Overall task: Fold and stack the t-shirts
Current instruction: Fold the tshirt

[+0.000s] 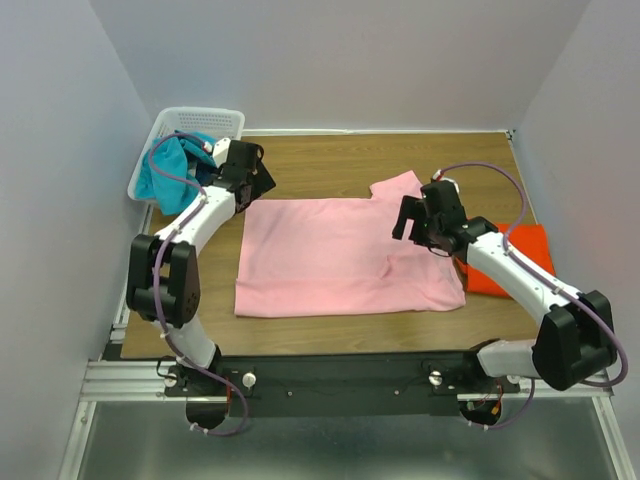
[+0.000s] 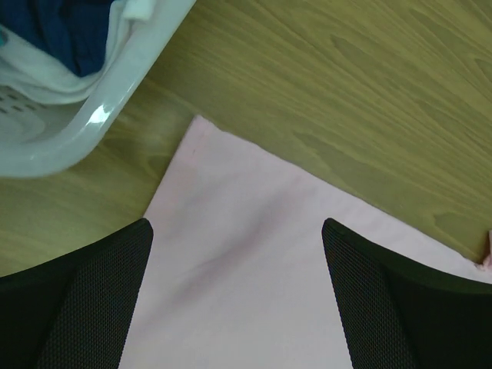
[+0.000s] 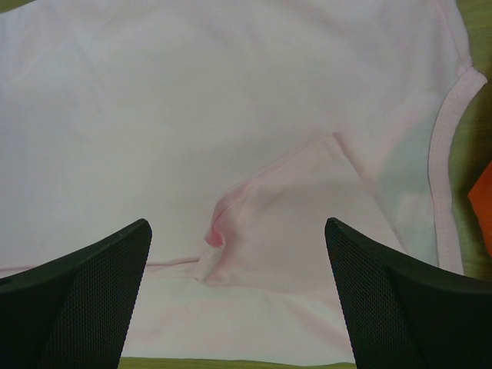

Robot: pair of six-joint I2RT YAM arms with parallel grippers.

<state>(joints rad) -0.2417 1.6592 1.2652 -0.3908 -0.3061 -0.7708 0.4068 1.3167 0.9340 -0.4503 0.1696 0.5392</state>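
Note:
A light pink t-shirt (image 1: 340,258) lies spread flat on the wooden table, one sleeve sticking out at its far right. My left gripper (image 1: 257,180) is open and empty over the shirt's far left corner (image 2: 223,231). My right gripper (image 1: 412,222) is open and empty above the shirt's right side, where a small raised fold (image 3: 231,223) shows. A folded bright orange t-shirt (image 1: 510,258) lies at the right, partly under my right arm. Teal (image 1: 165,175) and dark blue (image 2: 69,34) garments lie in the basket.
A white plastic laundry basket (image 1: 215,120) stands at the table's far left corner, close to my left gripper; its rim shows in the left wrist view (image 2: 100,115). White walls close in the table on three sides.

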